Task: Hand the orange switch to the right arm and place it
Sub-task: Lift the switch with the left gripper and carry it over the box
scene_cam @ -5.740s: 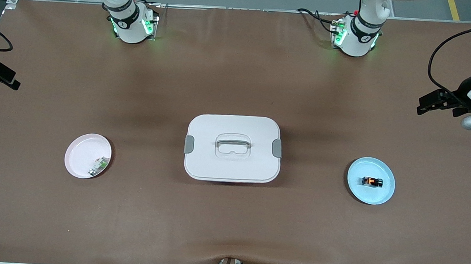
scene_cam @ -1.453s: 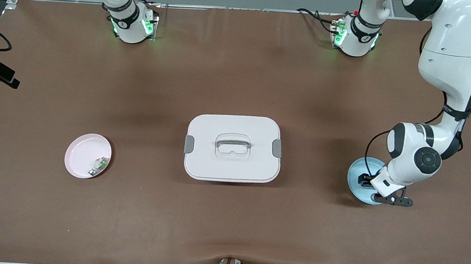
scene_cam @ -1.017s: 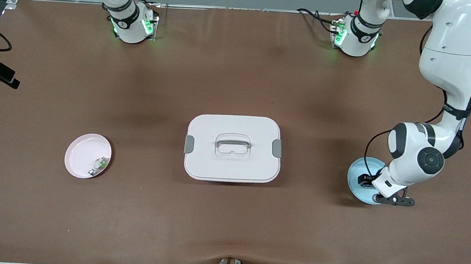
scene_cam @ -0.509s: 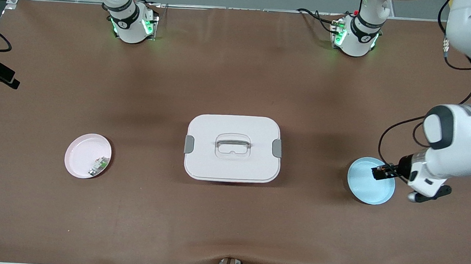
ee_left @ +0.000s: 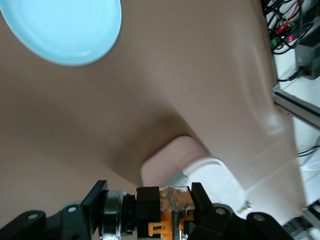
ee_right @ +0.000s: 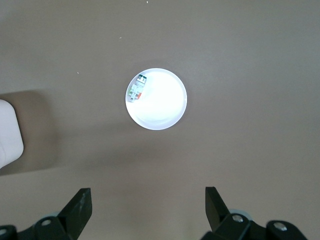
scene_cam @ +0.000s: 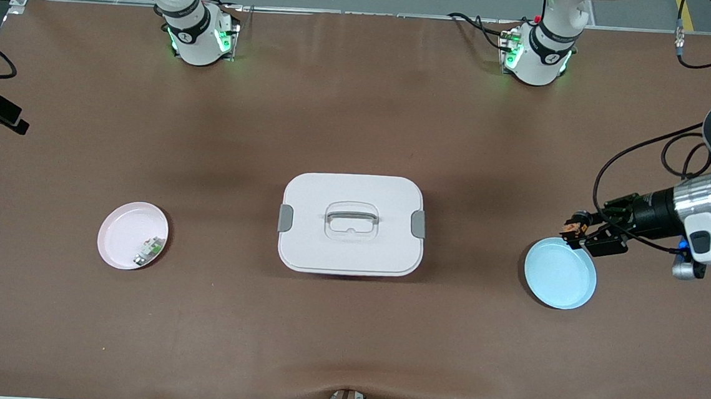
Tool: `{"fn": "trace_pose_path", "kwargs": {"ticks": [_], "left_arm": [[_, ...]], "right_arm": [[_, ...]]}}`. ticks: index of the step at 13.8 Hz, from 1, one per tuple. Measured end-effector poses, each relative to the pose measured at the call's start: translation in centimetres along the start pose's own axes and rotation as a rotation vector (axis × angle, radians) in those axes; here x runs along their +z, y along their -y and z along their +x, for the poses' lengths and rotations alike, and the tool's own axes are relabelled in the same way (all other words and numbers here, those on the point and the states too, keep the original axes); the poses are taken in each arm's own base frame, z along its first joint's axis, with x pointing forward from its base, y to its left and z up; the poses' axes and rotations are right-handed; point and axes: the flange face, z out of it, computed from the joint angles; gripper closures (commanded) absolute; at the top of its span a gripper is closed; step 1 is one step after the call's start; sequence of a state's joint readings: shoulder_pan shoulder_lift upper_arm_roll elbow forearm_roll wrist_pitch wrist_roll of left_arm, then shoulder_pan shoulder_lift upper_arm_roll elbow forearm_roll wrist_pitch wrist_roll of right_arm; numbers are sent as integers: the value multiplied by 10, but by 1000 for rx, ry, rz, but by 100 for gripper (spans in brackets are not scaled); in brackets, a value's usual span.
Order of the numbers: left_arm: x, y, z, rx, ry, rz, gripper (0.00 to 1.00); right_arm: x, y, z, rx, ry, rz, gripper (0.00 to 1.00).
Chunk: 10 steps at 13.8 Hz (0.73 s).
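My left gripper [scene_cam: 573, 230] is shut on the orange switch [scene_cam: 572, 228] and holds it in the air over the table by the blue plate's [scene_cam: 560, 273] edge. In the left wrist view the switch [ee_left: 165, 212], black with an orange middle and a silver ring, sits clamped between the fingers, with the blue plate [ee_left: 62, 27] below. My right gripper [ee_right: 148, 205] is open and empty, high over the pink plate [ee_right: 156, 99]; the right arm's fingers show at the left edge of the front view.
A white lidded box [scene_cam: 352, 223] with a handle stands mid-table. The pink plate [scene_cam: 133, 235], toward the right arm's end, holds a small white-and-green part [scene_cam: 148, 250]. Cables lie along the table's near edge.
My left gripper came down onto the blue plate, closed on the orange switch, then lifted it off and away from the plate. The plate is now bare. The right arm has not moved.
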State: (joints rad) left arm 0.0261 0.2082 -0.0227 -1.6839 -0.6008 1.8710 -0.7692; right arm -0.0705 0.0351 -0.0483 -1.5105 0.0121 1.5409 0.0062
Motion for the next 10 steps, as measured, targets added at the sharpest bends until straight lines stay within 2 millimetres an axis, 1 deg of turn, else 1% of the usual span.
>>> {"fn": "trace_pose_path", "kwargs": {"ticks": [1, 3, 7, 9, 10], "left_arm": [[1, -9, -18, -85, 21, -13, 85], [16, -30, -62, -226, 60, 1, 85], [56, -73, -153, -455, 79, -13, 84], [83, -89, -195, -544, 83, -35, 84], [97, -95, -215, -578, 83, -42, 84]], "right_arm": [[0, 0, 0, 0, 0, 1, 0], [-1, 4, 2, -7, -14, 2, 0], [-1, 4, 9, -7, -53, 3, 0], [-1, 6, 18, -9, -101, 5, 0], [3, 7, 24, -12, -116, 6, 0]]}}
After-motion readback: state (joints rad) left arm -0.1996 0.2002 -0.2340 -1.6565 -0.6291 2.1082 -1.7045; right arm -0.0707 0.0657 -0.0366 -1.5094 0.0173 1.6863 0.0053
